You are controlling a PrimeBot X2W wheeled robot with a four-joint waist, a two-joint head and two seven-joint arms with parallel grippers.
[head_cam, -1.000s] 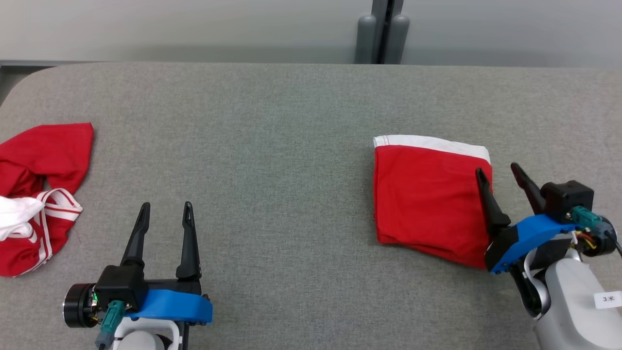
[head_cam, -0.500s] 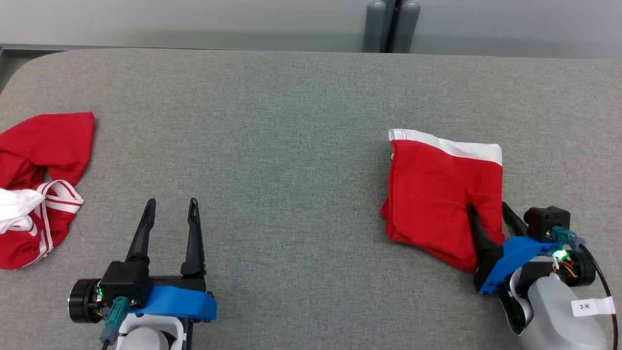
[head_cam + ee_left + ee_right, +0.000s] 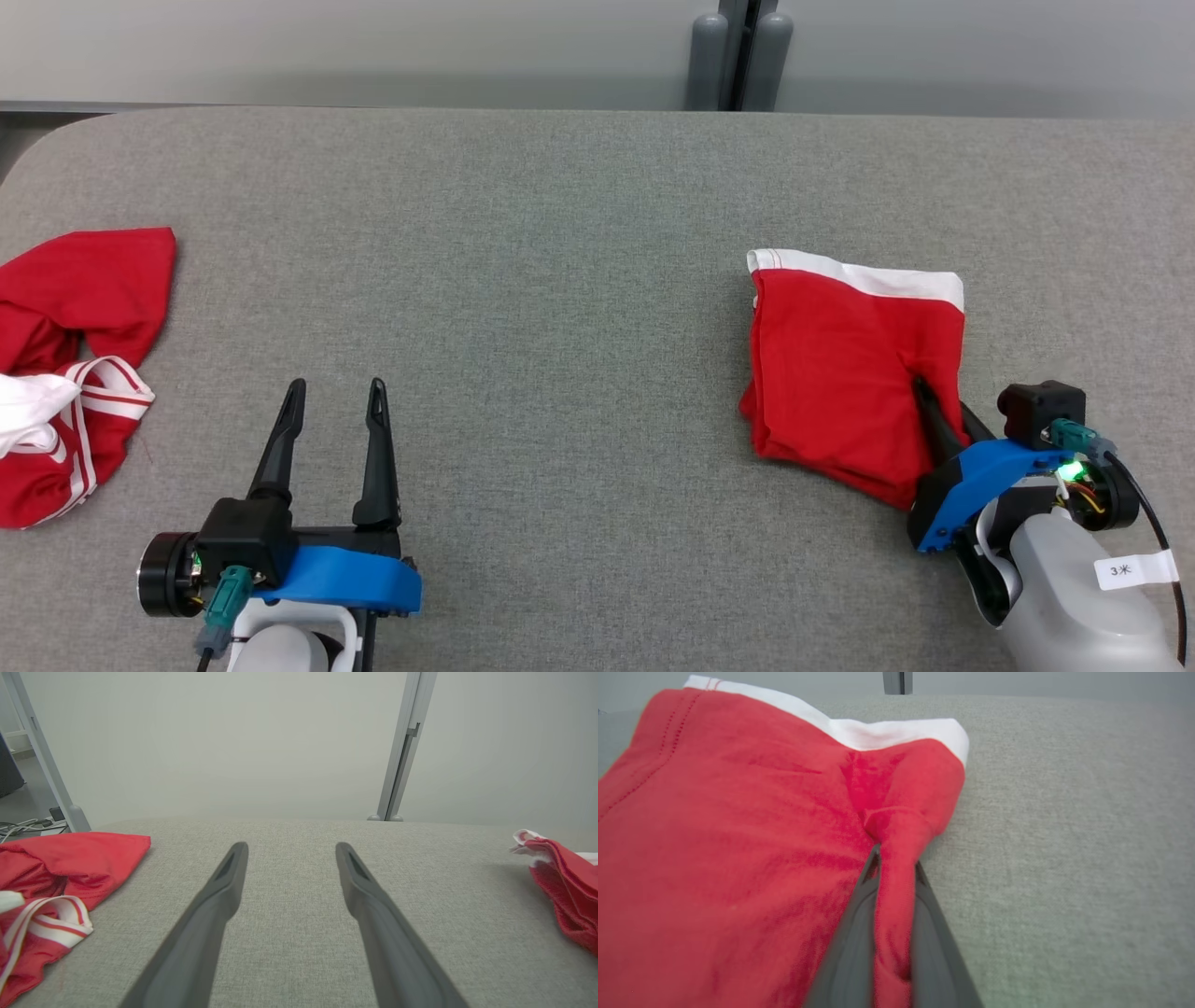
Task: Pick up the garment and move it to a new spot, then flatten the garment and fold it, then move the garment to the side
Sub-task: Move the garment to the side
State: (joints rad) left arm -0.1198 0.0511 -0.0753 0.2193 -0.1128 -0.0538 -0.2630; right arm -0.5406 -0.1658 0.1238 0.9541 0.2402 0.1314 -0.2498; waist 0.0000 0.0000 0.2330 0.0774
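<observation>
the folded garment [image 3: 845, 373], a red rectangle with a white band [image 3: 868, 276] along its 12 o'clock edge, lies on the grey tabletop [image 3: 560, 280] toward 3 o'clock in the head view. the right claw [image 3: 941, 403] comes in from 5 o'clock and is clenched on the cloth at the garment's 4 o'clock edge. in the right wrist view its two dark fingers [image 3: 850, 952] stand nearly together with a raised ridge of red fabric pinched between them, and the cloth puckers toward that pinch from the corner under the white band. the rest of the garment rests flat on the tabletop, its 7 o'clock side showing several stacked layers (the folds there look slightly uneven). a small green light [image 3: 1072, 469] glows on the right wrist, and a white label [image 3: 1131, 569] sticks out from the pale forearm. the left claw [image 3: 336, 385] sits low at 7 o'clock, released, its fingers spread and pointing toward 12 o'clock with bare tabletop between them. at 9 o'clock, well apart from the folded garment, lies a crumpled heap [image 3: 75, 364] of red cloth with white stripes, partly cut off by the view's edge. past the tabletop's far edge at 12 o'clock stand two grey posts [image 3: 738, 56] against a pale wall.
</observation>
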